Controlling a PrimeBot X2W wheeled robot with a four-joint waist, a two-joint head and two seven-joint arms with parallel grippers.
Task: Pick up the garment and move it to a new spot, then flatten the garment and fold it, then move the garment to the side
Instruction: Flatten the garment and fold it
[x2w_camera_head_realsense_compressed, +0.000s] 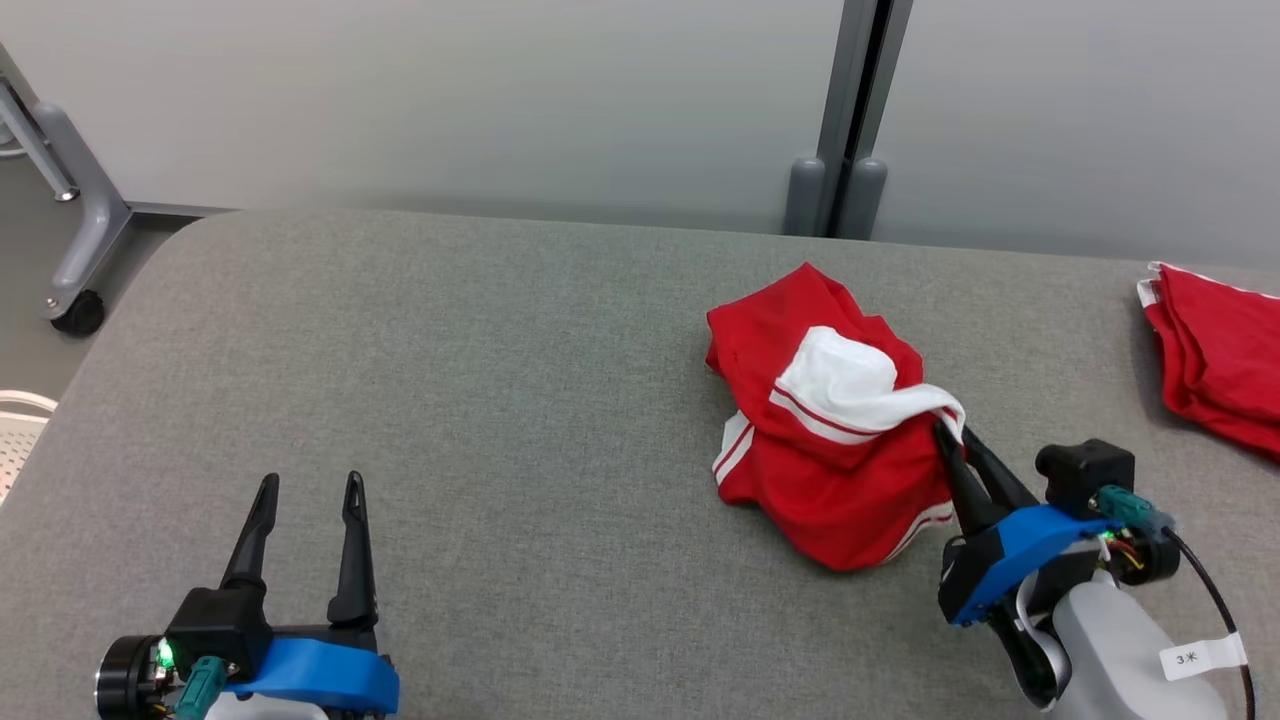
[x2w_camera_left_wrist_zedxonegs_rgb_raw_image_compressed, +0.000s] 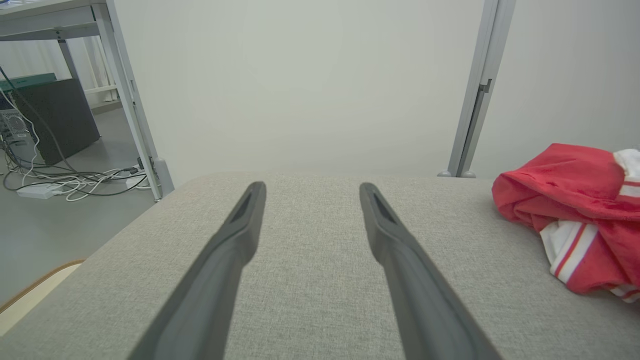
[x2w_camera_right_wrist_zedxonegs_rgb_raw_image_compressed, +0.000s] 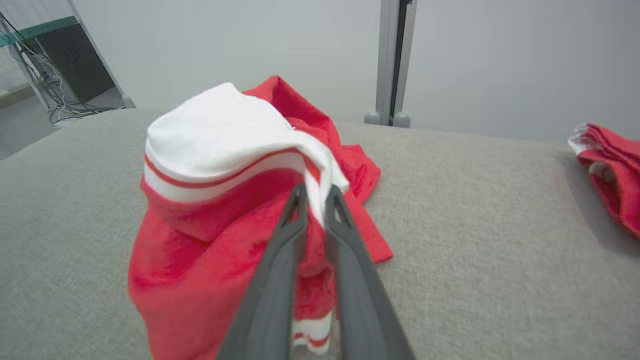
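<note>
The right gripper (x2w_camera_head_realsense_compressed: 956, 436) has its 2 dark fingers drawn nearly together, pinching a fold of the white, red-striped band at the near right edge of the red garment (x2w_camera_head_realsense_compressed: 820, 470). In the right wrist view the fingertips (x2w_camera_right_wrist_zedxonegs_rgb_raw_image_compressed: 300, 196) sit either side of that white fold, with the cloth bunched up between them and red fabric hanging below. The garment lies crumpled in a heap on the grey fabric-covered table (x2w_camera_head_realsense_compressed: 450, 380), right of the table's middle, its white band turned up on top and a white hem with red stripes showing along its lower edges. Well apart from it, at the table's far right edge, lies a second red garment (x2w_camera_head_realsense_compressed: 1220, 350) with a white trim. The left gripper (x2w_camera_head_realsense_compressed: 310, 485) sits at the lower left over bare table, its 2 fingers spread wide with nothing between them, well clear of the heap; in the left wrist view the garment shows off to the right of those fingers. Behind the table stands a pale partition wall with a grey post (x2w_camera_head_realsense_compressed: 850, 120), and a grey wheeled frame (x2w_camera_head_realsense_compressed: 80, 250) stands on the floor at the far left.
</note>
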